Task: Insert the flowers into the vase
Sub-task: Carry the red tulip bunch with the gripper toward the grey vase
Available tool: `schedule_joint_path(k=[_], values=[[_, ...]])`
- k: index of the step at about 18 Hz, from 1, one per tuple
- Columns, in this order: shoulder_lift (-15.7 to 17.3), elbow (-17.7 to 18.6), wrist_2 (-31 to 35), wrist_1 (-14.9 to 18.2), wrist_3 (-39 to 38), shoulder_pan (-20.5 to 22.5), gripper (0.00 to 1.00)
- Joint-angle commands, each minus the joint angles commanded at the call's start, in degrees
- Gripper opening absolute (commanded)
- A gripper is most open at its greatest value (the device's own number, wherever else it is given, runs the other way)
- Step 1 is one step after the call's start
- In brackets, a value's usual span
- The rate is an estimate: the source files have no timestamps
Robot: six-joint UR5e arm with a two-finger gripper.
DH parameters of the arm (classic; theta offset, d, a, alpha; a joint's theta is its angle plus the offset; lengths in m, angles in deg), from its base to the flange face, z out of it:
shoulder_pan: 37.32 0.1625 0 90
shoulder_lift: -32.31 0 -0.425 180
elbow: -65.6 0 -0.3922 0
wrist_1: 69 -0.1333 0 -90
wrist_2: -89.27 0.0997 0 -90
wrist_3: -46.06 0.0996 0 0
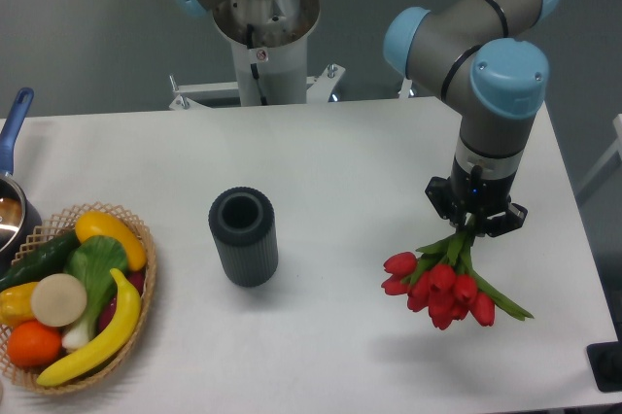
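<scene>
Camera view, from across the table: your gripper (475, 226) hangs at the right of the scene with its fingers closed on the stem end of the flowers (439, 288), which dangle blooms-down and tilted, red heads splayed just above their own shadow on the table (369, 152). The vase (244, 236) stands upright well apart from the flowers, off to their left and a touch farther up the picture, its round mouth open to the ceiling. That gap is the whole story for your next move: the bunch must travel left to reach the vase, and its long axis runs the wrong way, with the blooms low and the stems pinched up in the fingers, so you will likely have to turn it before anything goes in. The spread of tulips looks wider than the vase's mouth. Farther left of the vase sits a basket (146, 283) of fruit, with a pan (14, 202) at the edge, neither in your path.
</scene>
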Motion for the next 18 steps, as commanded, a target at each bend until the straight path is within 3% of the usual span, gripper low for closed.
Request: schedule_joint_path(k=[9, 11, 13, 15, 18], values=[[0.4, 1.2, -2.1, -0.7, -2.2, -1.8, 0.0], [0.4, 1.9, -5.8, -4.2, -6.0, -2.6, 0.0], [0.5, 3.8, -11.4, -10.3, -9.3, -3.6, 0.0], [0.9, 5.2, -20.9, -15.1, -15.7, -3.8, 0.0], [1.1, 5.2, -36.1, -18.4, -20.4, -3.9, 0.0]])
